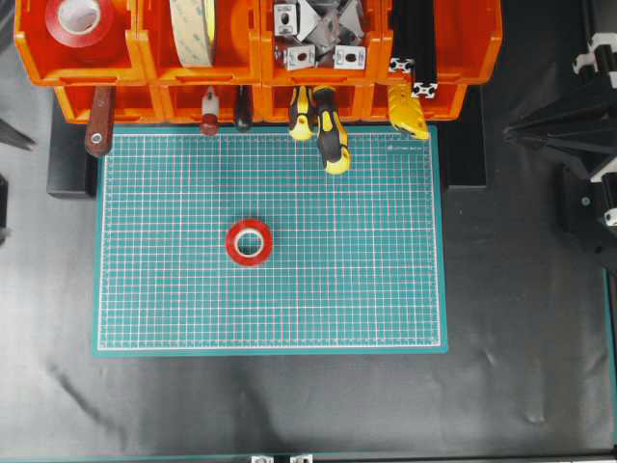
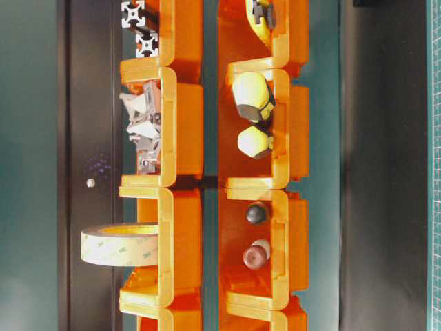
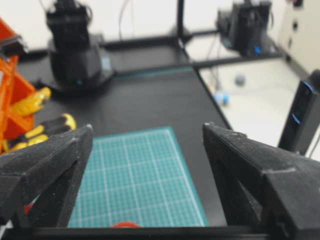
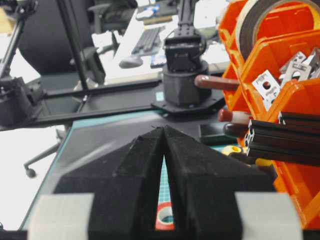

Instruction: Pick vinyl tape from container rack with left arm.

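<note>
Vinyl tape (image 1: pixel 250 241): flat on green mat (image 1: pixel 386 289), out of container rack (image 1: pixel 145 58); left gripper (image 3: pixel 145 165) empty, jaws spread, nearer arm; right gripper (image 4: pixel 165 170) closed

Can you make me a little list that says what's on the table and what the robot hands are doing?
red tape on mat: a vinyl tape lies flat near the middle of the green mat
red tape in rack: another red roll sits in the top left bin of the container rack
cream tape: big cream roll stands on edge in the next bin
screwdrivers: yellow and black handles stick out over the mat
left gripper: open, holding nothing
right gripper: shut, holding nothing
</note>
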Robot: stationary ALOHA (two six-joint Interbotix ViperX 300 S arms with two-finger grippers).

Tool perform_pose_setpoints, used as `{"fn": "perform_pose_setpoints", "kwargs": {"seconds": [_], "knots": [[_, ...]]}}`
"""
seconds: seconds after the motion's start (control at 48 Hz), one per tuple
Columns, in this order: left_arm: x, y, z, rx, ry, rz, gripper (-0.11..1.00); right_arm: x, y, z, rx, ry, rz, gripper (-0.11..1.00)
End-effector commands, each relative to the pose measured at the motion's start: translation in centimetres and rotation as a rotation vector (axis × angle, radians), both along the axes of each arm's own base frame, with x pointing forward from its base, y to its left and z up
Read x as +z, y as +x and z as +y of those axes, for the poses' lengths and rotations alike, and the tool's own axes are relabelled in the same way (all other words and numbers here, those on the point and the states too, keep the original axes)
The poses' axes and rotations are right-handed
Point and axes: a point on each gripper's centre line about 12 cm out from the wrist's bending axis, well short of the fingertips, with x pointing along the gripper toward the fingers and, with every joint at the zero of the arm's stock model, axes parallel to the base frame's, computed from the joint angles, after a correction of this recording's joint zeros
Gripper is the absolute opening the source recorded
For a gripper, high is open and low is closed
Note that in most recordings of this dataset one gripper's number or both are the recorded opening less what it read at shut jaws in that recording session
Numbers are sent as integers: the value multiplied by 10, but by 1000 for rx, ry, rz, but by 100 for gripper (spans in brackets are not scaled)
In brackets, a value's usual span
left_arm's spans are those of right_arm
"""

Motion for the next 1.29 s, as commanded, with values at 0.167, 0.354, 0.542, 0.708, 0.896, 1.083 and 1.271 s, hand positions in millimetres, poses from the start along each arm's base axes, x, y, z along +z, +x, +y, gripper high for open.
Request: {"fn": "perform_pose_setpoints", "kwargs": {"seconds": [0.167,0.354,0.542,0.708,0.896,1.083,1.271], "knots": [[-6,7,1,9,1,-40,85,14,1,0,0,1,-34,1],[-7,7,1,9,1,-37,85,14,1,0,1,0,-32,1],[-6,6,2,12,0,-42,85,13,1,0,1,-2,-31,1],[-7,6,2,12,-2,-41,85,13,1,0,1,-2,-29,1],[-9,7,2,12,-2,-34,85,13,2,0,1,-1,-26,1],[-8,6,2,14,-2,-37,85,12,2,0,1,-2,-23,1],[-8,6,3,18,-2,-37,85,12,2,0,1,-2,-23,1]]}}
